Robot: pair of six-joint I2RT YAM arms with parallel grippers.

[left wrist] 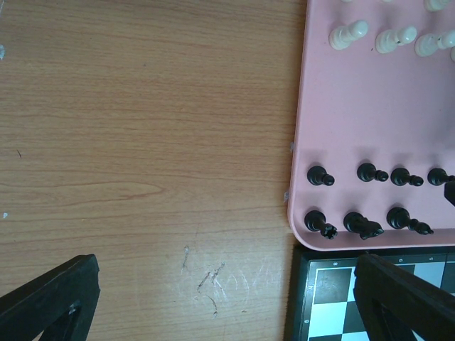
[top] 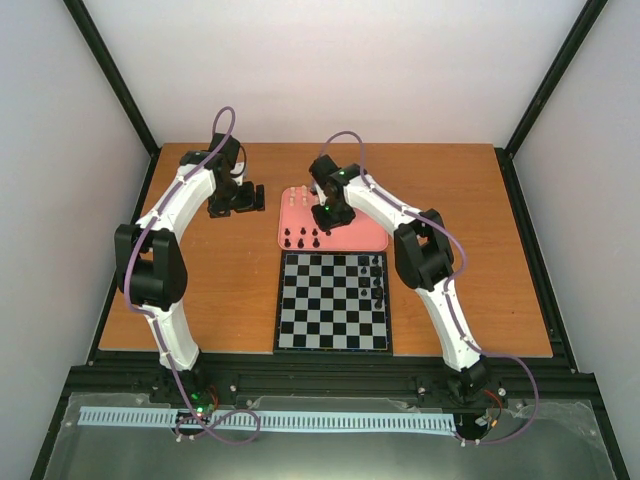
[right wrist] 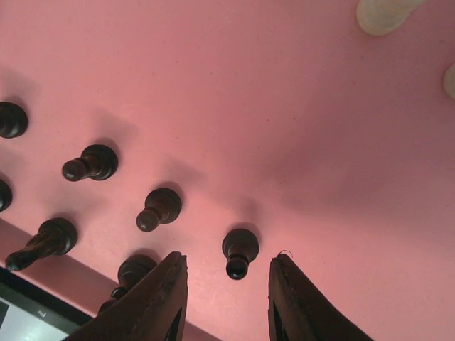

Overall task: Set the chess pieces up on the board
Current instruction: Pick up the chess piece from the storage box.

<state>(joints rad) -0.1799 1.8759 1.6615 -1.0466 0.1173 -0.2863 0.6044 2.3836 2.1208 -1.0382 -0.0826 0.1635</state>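
On your left, the left fingers (left wrist: 50,298) stand wide apart over bare tabletop (left wrist: 142,142), holding nothing, just beside the left edge of the pink tray (left wrist: 370,106). On that tray you can see 7 black chess pieces (left wrist: 319,175) in 2 rows near the board (top: 330,305), with cream ones (left wrist: 348,34) farther back. The right fingers (right wrist: 153,298) hang over the tray, apart, with 1 black pawn (right wrist: 239,245) in the gap at their tips and neither finger touching it. More black pieces (top: 377,280) stand along the board's right side.
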